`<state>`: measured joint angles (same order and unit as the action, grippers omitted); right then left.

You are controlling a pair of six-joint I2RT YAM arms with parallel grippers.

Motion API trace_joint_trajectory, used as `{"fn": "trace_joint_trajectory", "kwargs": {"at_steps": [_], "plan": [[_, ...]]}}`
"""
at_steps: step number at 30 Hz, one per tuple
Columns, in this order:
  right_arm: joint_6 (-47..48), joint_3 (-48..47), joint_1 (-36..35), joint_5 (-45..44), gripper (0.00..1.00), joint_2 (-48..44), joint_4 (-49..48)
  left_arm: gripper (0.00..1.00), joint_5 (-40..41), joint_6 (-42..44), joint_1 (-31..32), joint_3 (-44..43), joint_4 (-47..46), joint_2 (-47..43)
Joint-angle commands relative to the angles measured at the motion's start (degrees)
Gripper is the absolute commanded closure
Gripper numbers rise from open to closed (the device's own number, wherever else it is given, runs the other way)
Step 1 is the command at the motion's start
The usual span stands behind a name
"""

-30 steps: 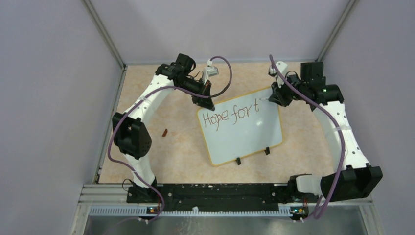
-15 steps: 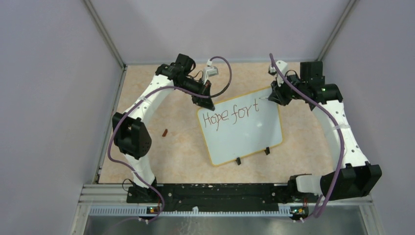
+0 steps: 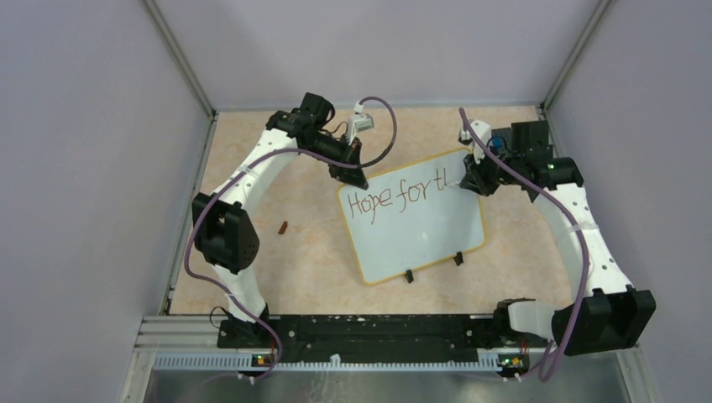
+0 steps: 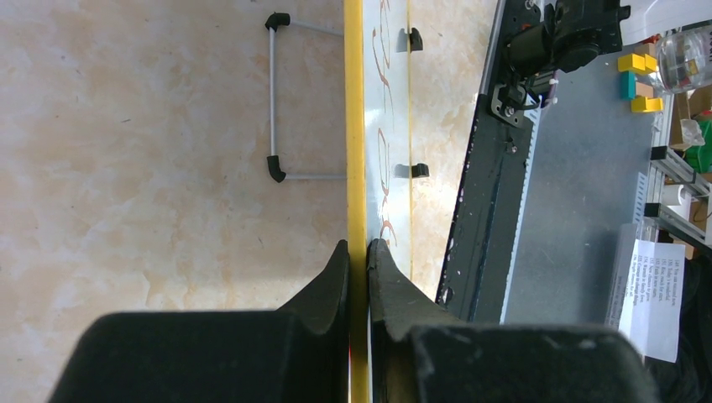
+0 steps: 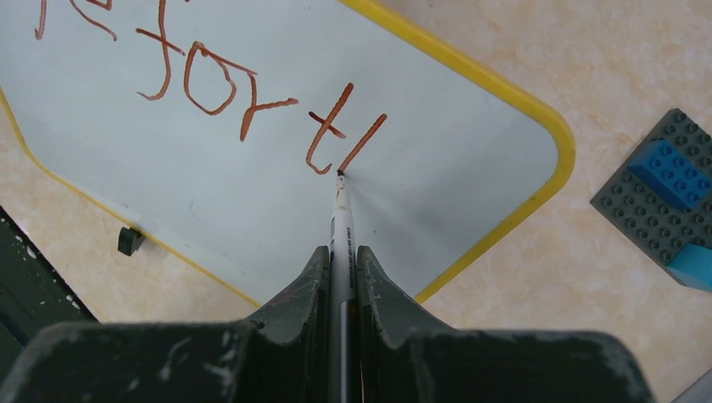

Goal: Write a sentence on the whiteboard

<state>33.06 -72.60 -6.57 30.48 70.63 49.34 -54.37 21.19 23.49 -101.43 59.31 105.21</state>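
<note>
The whiteboard (image 3: pixel 420 231) with a yellow rim lies tilted on the table. Its sentence (image 3: pixel 395 195) reads "Hope for t" plus one more stroke, in reddish-brown. My left gripper (image 3: pixel 351 179) is shut on the board's far left corner; the left wrist view shows its jaws clamping the yellow rim (image 4: pixel 356 126), the gripper (image 4: pixel 358 252) edge-on to the board. My right gripper (image 3: pixel 467 178) is shut on a white marker (image 5: pixel 340 218), and the gripper (image 5: pixel 342 256) holds its tip at the foot of the newest stroke (image 5: pixel 363 143), touching the whiteboard (image 5: pixel 252 193).
A small dark red cap (image 3: pixel 283 227) lies on the table left of the board. A grey studded plate with blue bricks (image 5: pixel 663 189) sits just past the board's far right corner. The board's black feet (image 3: pixel 409 276) point toward the arm bases' rail (image 3: pixel 369 327).
My right gripper has moved slightly left and toward the near side with the marker. A new slanted stroke has appeared after the "t". The left gripper and the board have not moved.
</note>
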Motion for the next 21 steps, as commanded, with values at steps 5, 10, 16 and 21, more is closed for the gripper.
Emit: {"fn": "trace_joint_trajectory", "kwargs": {"at_steps": [5,10,16,21], "plan": [[1.13,0.75,0.59,-0.68,1.0,-1.49,-1.31,1.0,2.51,3.88,1.28,1.73,-1.35,-1.11],[0.71,-1.34,0.55,-0.67,1.0,-0.66,-1.67,1.0,2.51,3.77,1.26,1.71,-1.44,-1.07],[-0.29,-3.92,0.54,-0.69,1.0,0.99,-2.4,1.0,2.6,3.9,1.3,1.76,-1.48,-1.13],[-0.31,-5.25,0.56,-0.82,1.0,1.99,-2.68,1.0,2.73,4.1,1.3,2.01,-1.48,-1.15]]}}
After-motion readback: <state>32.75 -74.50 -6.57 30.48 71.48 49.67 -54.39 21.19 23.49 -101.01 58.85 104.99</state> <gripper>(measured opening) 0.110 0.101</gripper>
